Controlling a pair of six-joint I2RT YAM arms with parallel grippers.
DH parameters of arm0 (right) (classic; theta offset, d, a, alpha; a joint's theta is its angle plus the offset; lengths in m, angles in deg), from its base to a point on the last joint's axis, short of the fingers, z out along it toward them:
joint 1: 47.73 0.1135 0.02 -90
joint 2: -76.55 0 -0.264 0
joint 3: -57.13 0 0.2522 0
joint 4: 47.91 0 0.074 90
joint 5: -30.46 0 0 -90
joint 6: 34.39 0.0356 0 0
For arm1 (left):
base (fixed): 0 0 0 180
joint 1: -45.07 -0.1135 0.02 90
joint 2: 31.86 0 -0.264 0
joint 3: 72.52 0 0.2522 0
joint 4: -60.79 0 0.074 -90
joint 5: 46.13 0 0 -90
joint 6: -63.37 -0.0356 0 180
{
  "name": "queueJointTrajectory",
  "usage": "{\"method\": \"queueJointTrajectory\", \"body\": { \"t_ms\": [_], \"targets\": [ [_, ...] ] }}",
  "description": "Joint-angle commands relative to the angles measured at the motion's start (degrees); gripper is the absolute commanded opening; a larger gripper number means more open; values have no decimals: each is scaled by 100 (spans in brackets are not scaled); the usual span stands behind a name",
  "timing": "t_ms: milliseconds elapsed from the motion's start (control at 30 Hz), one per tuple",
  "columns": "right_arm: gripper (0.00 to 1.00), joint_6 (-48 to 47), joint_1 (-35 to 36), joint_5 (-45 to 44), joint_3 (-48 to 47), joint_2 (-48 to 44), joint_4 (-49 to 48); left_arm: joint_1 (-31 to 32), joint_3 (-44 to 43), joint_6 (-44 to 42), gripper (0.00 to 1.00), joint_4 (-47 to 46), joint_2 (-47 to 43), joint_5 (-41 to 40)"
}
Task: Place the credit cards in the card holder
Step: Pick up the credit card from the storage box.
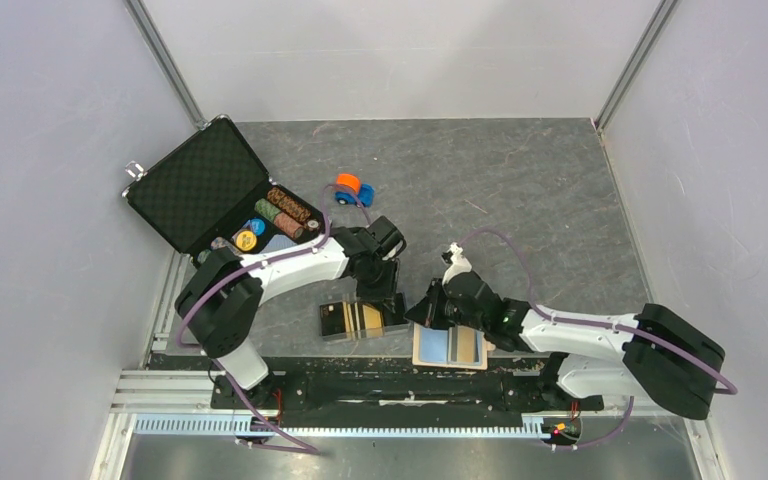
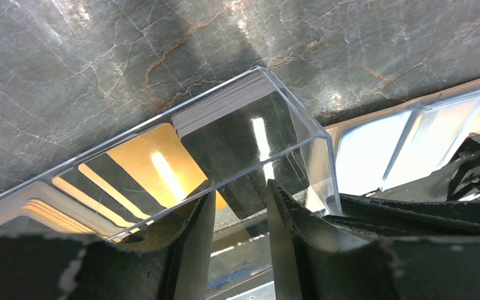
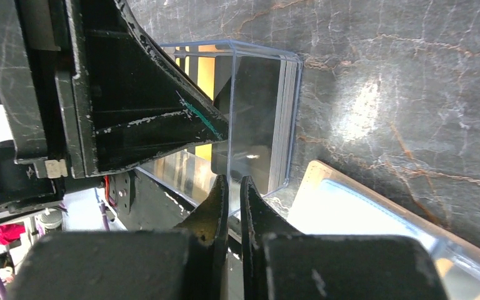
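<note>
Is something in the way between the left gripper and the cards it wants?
Yes. The wall of the clear plastic box stands between the left gripper and the black and gold plastic credit cards stacked inside it.

Grey marbled tabletop (image 1: 530, 190) (brightly lit) between pale walls (image 1: 50, 120).

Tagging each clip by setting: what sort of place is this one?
Probably a lab robot test cell: plain grey partition walls with metal corner posts, a dark marbled tabletop, and a slotted aluminium mounting rail along its near edge.
</note>
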Motion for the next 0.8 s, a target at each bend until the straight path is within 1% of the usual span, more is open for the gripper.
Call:
{"method": "queueJointTrajectory", "body": {
  "t_ms": [0, 167, 267, 300, 367, 433, 500, 567, 600, 633, 700, 767],
  "targets": [
    [0, 562, 284, 82, 16, 109, -734, -40, 29, -149, 42, 26, -166, -303],
    [0, 577, 387, 68, -116, 264, -786, -32, 453, -31, 40, -54, -351, -350],
    [0, 580, 411, 29, -111, 239, -784, 34, 584, 12, 36, -73, -316, -370],
    [0, 581, 411, 28, -101, 230, -785, 54, 610, 41, 32, -108, -326, -348],
    [0, 564, 406, 28, -109, 215, -769, 91, 652, 82, 18, -194, -383, -341],
    [0, 547, 406, 58, -126, 234, -776, 118, 648, 131, 8, -242, -436, -330],
    [0, 535, 407, 72, -136, 237, -773, 136, 616, 167, 5, -271, -497, -320],
    [0, 525, 406, 72, -136, 229, -769, 134, 596, 163, 5, -259, -554, -328],
    [0, 515, 406, 68, -144, 217, -762, 144, 595, 170, 6, -233, -592, -361],
    [0, 507, 407, 63, -152, 213, -753, 145, 595, 183, 10, -200, -647, -398],
    [0, 473, 406, 72, -176, 211, -729, 153, 632, 227, 29, -196, -826, -463],
    [0, 446, 406, 81, -202, 221, -709, 154, 697, 295, 41, -194, -1014, -499]
  ]
}}
